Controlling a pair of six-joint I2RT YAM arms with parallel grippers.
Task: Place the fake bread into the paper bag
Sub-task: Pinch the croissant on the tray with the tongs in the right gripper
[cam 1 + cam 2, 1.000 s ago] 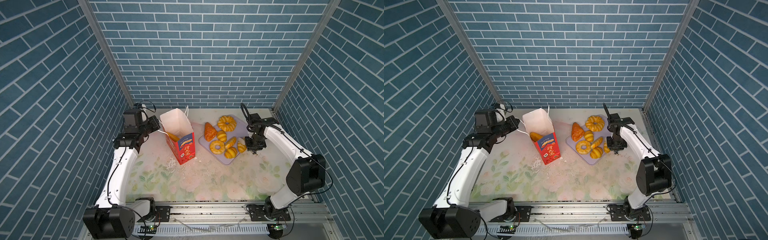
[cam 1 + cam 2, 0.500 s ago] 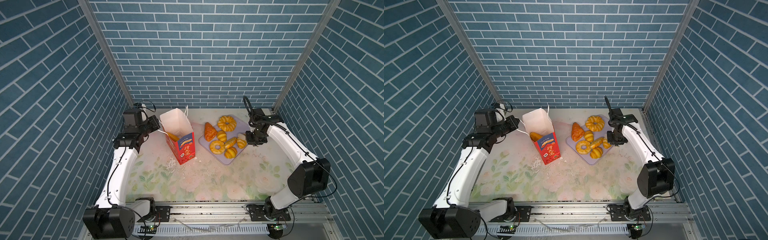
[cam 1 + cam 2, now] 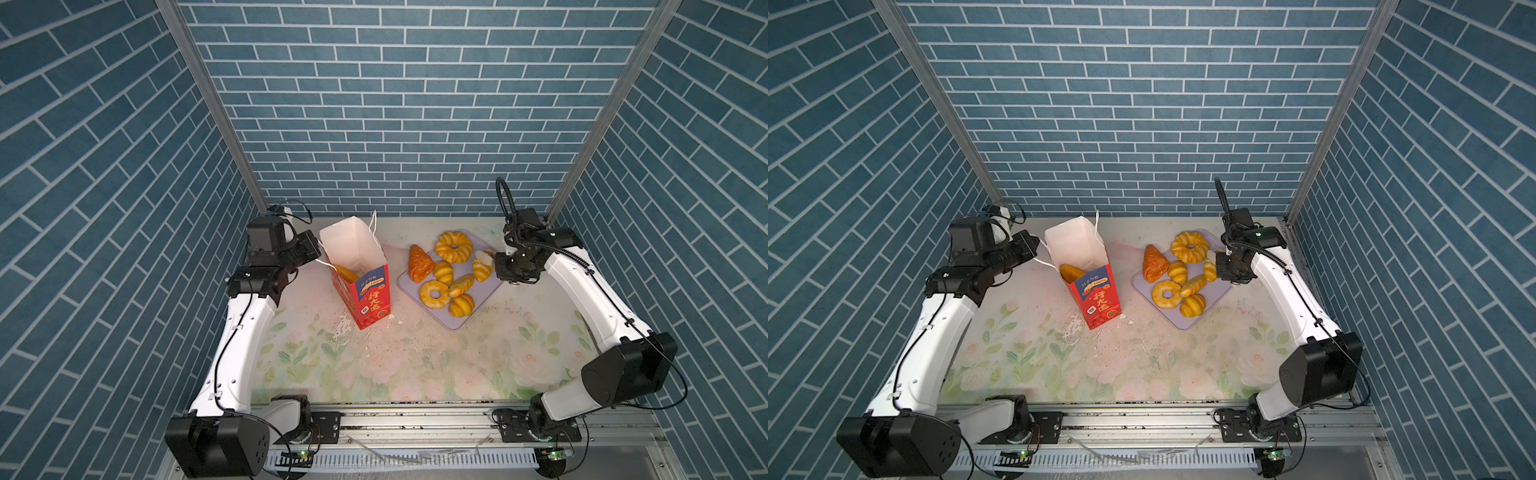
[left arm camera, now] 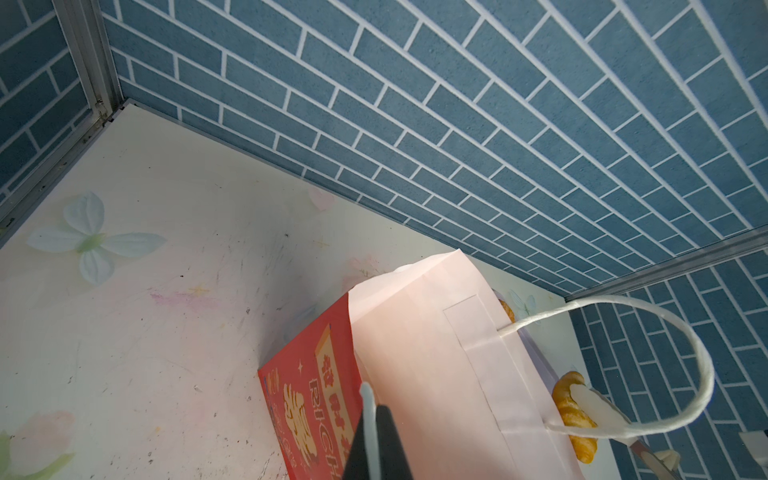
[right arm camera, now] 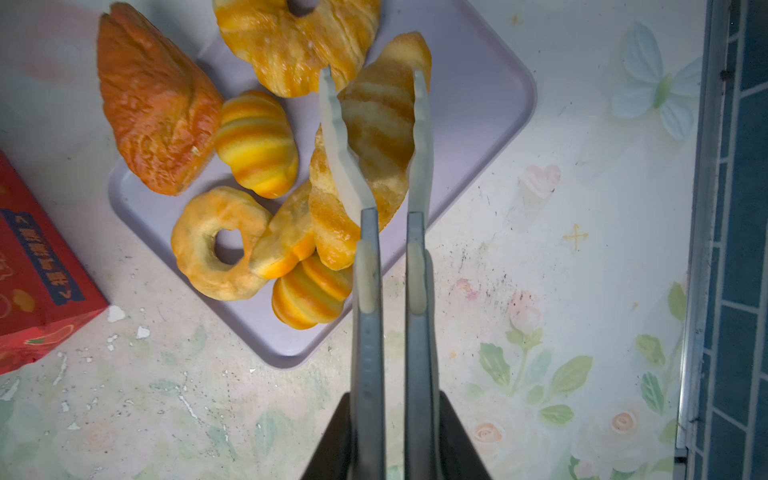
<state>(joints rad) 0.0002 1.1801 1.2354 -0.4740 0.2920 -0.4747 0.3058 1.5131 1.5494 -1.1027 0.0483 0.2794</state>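
Note:
The red paper bag [image 3: 368, 291] [image 3: 1098, 299] stands open at centre left with one golden loaf [image 3: 347, 272] inside. My left gripper [image 3: 318, 254] [image 4: 370, 399] is shut on the bag's near cord handle at its rim. Fake bread lies on the lilac tray [image 3: 457, 324]: two ring donuts [image 3: 454, 247] [image 3: 434, 294], a red-brown croissant [image 3: 420, 262] and small ridged rolls [image 3: 444, 272]. My right gripper [image 3: 487, 261] [image 5: 372, 75] is shut on a ridged roll [image 5: 382, 124] [image 3: 1209, 270], held just above the tray's right side.
White crumbs [image 3: 343, 330] litter the flowered tabletop [image 3: 415, 365] in front of the bag. Blue brick walls close in at the back and both sides. The bag's far cord handle [image 4: 685, 365] loops toward the tray.
My right gripper has closed on the ridged roll and raised it off the tray, moving slightly toward the back wall. The left arm and the bag have stayed still.

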